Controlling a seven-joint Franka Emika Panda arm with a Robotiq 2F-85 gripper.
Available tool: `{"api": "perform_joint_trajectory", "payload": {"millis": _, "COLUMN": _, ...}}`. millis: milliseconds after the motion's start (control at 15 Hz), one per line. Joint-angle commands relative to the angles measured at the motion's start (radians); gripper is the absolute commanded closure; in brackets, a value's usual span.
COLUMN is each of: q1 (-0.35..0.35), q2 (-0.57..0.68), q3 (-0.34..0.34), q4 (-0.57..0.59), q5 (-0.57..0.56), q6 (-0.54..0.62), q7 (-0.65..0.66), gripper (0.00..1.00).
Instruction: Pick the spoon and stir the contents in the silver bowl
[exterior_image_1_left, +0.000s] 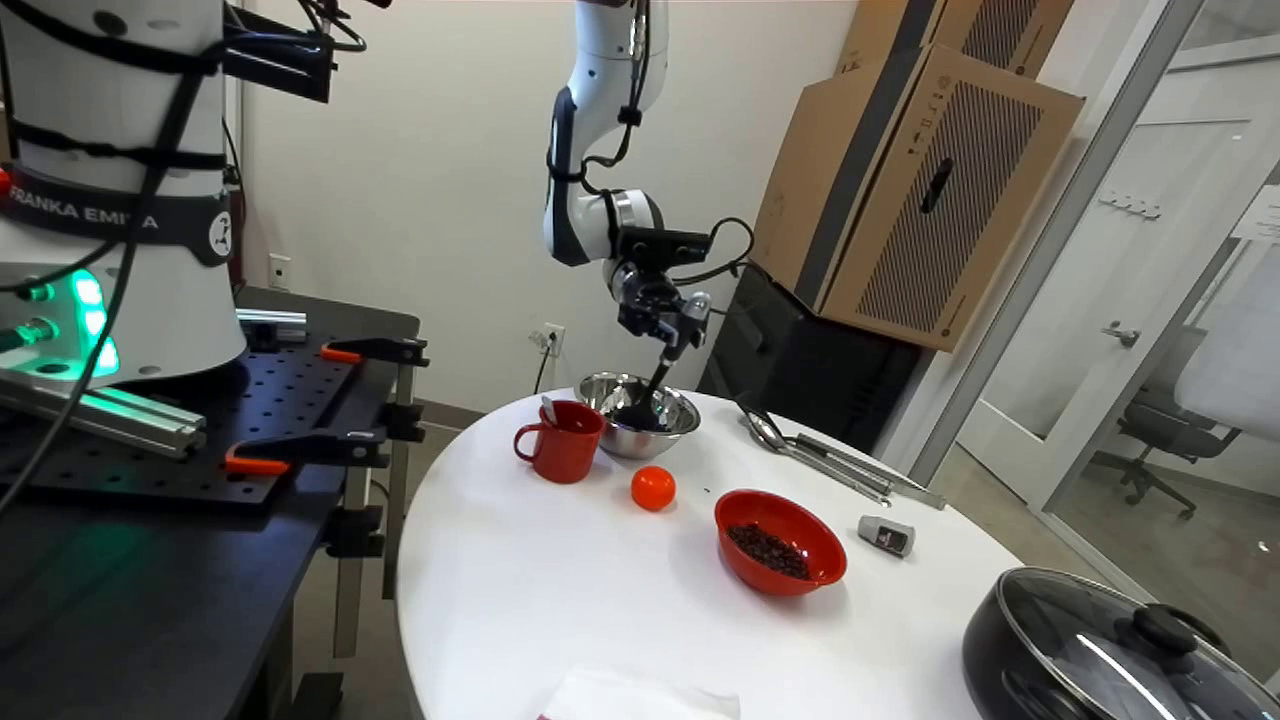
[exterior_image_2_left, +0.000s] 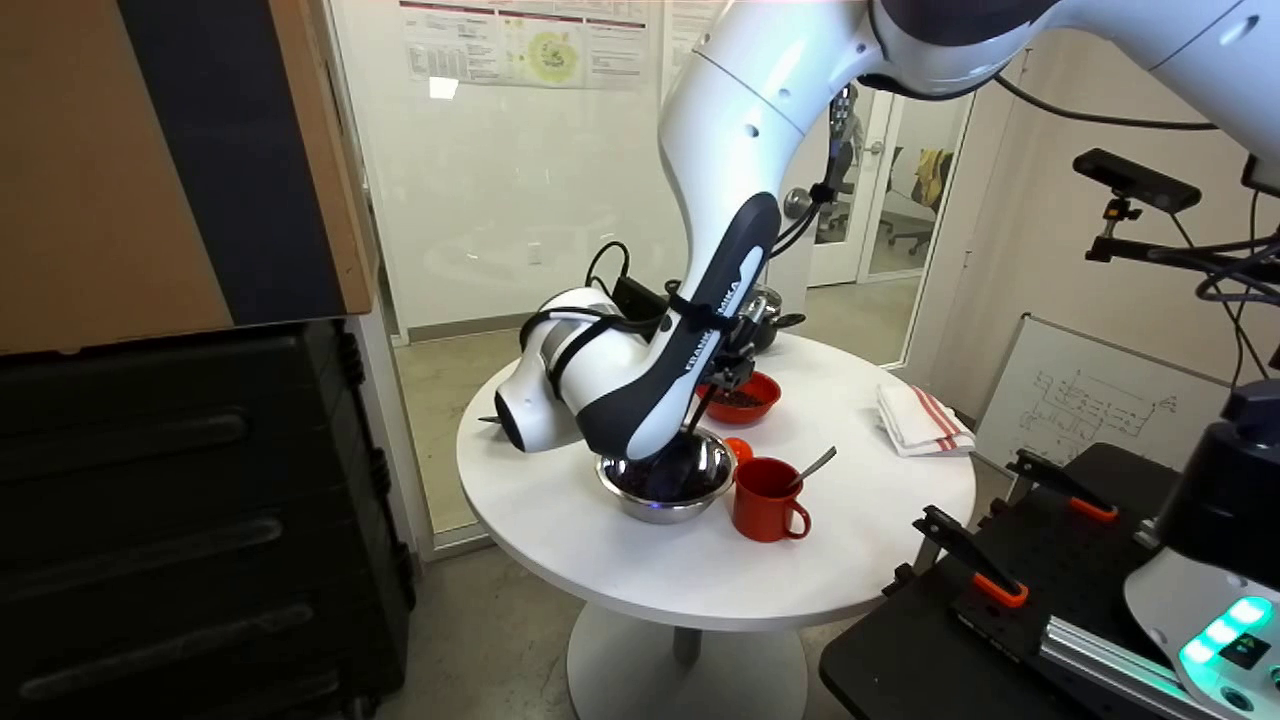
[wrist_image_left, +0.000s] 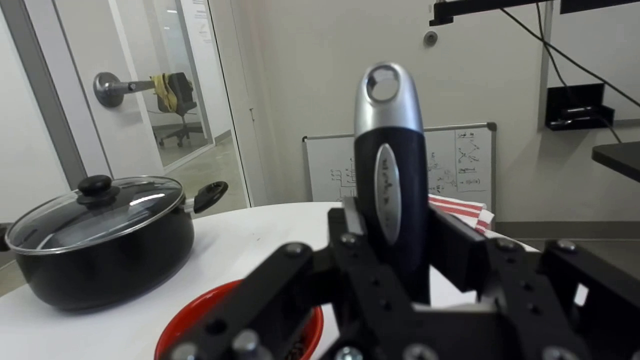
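Observation:
My gripper (exterior_image_1_left: 684, 322) is shut on the black handle of the spoon (exterior_image_1_left: 656, 378). In the wrist view the gripper (wrist_image_left: 395, 225) has a finger on each side of the spoon's handle (wrist_image_left: 387, 185), whose silver end points up. The spoon is tilted, with its black scoop down inside the silver bowl (exterior_image_1_left: 672, 436). The silver bowl (exterior_image_2_left: 664, 510) in an exterior view is partly hidden by the arm. Dark contents show inside it, around the scoop. The silver bowl is out of the wrist view.
A red mug (exterior_image_1_left: 568, 448) with a utensil in it stands right beside the silver bowl. An orange ball-like item (exterior_image_1_left: 653, 488), a red bowl (exterior_image_1_left: 735, 560) of dark bits, metal utensils (exterior_image_1_left: 830, 462), a grey item (exterior_image_1_left: 886, 536), a lidded pot (wrist_image_left: 105, 265) and a towel (exterior_image_2_left: 920, 420) share the table.

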Motion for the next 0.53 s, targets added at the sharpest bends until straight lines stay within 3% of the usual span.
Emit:
{"api": "perform_joint_trajectory", "payload": {"millis": 0, "q1": 0.016, "q2": 0.026, "q3": -0.021, "q4": 0.032, "q5": -0.047, "q6": -0.044, "q7": 0.044, "gripper": 0.92}}
{"api": "perform_joint_trajectory", "payload": {"millis": 267, "q1": 0.022, "q2": 0.023, "q3": -0.029, "q4": 0.021, "q5": -0.083, "q6": -0.088, "q7": 0.048, "gripper": 0.92}}
{"api": "perform_joint_trajectory", "payload": {"millis": 467, "q1": 0.018, "q2": 0.018, "q3": -0.016, "q4": 0.011, "q5": -0.087, "q6": -0.135, "q7": -0.053, "gripper": 0.92}}
